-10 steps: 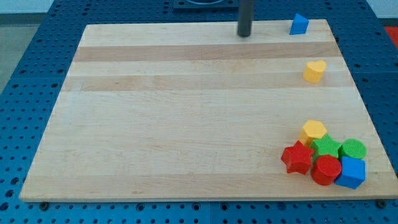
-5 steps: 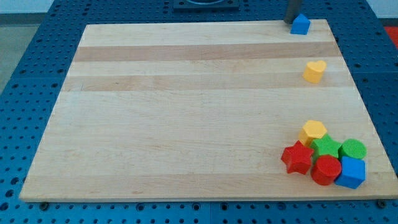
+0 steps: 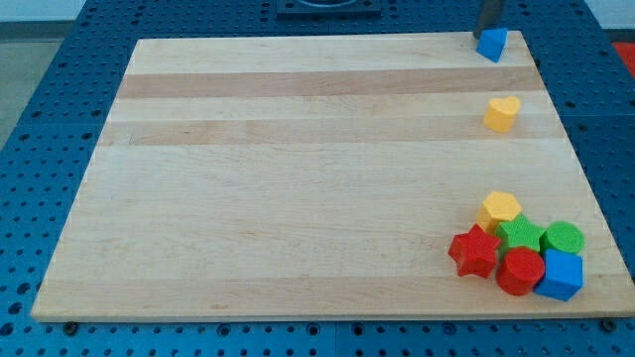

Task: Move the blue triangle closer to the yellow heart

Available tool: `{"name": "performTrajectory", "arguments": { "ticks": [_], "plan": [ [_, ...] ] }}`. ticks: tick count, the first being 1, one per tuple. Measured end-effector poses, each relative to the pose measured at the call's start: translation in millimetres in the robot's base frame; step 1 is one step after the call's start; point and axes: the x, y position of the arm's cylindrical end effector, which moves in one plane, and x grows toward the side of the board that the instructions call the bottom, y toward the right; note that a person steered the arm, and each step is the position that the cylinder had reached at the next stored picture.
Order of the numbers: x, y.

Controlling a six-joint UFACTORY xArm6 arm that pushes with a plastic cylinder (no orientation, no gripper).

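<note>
At the desk's [image 3: 298, 198] top right, my tip [image 3: 488, 31], no claw, touches the light, stiff blue triangle's [image 3: 492, 45] top edge, the yellow heart [image 3: 502, 113] below.

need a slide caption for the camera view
My tip sits just above the blue triangle at the board's top right, the yellow heart below it and six blocks clustered bottom right.

The rod is cut off by the view's top edge; only its lower stretch shows, and my tip [image 3: 489, 31] sits right against the blue triangle [image 3: 492, 45], contact unclear. In the cluster below the yellow heart [image 3: 502, 113], the green block [image 3: 519, 236] is partly covered, its shape uncertain.
</note>
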Motion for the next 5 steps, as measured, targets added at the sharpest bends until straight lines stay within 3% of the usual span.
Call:
{"name": "performTrajectory", "arguments": {
  "ticks": [5],
  "plan": [
    [14,15]
  ]
}}
